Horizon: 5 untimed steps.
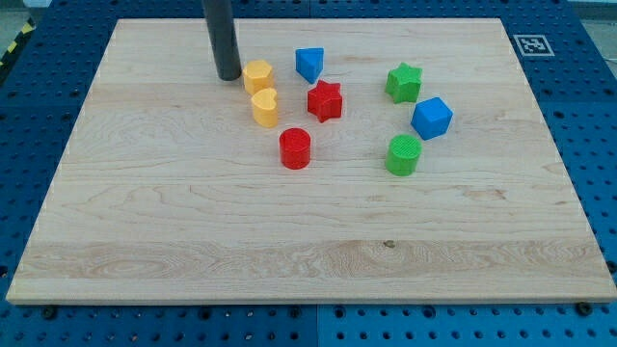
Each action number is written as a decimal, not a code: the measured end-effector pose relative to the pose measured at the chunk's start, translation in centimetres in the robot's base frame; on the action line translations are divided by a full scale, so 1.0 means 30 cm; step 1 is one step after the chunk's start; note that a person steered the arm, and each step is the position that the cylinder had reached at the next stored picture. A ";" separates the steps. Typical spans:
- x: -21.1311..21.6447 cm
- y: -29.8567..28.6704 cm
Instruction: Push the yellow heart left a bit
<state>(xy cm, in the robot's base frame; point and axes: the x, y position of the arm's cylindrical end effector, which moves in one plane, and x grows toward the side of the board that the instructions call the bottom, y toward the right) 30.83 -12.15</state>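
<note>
No readable text in view.
The only sign is a black-and-white square marker (531, 44) at the surface's (289, 241) top-right corner; it carries no letters or numbers.

Yellow heart (265, 107): you have one small solid block, yellow throughout, with a flat heart-shaped top face and straight vertical sides. It stands upright on its base on the desk (193, 231), flat face up, not tilted or tipped. You will find it in the upper half of the desk, a little toward the view's left of centre. Its lobes and point cannot be told apart with certainty at this size; the notch appears to face the view's upper right. The surface looks clean and unmarked, evenly lit, with a slightly darker shaded side wall.
</note>
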 end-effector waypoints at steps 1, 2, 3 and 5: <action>-0.066 -0.008; -0.084 0.047; -0.084 0.096; -0.083 0.158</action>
<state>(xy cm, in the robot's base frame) 28.35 -7.41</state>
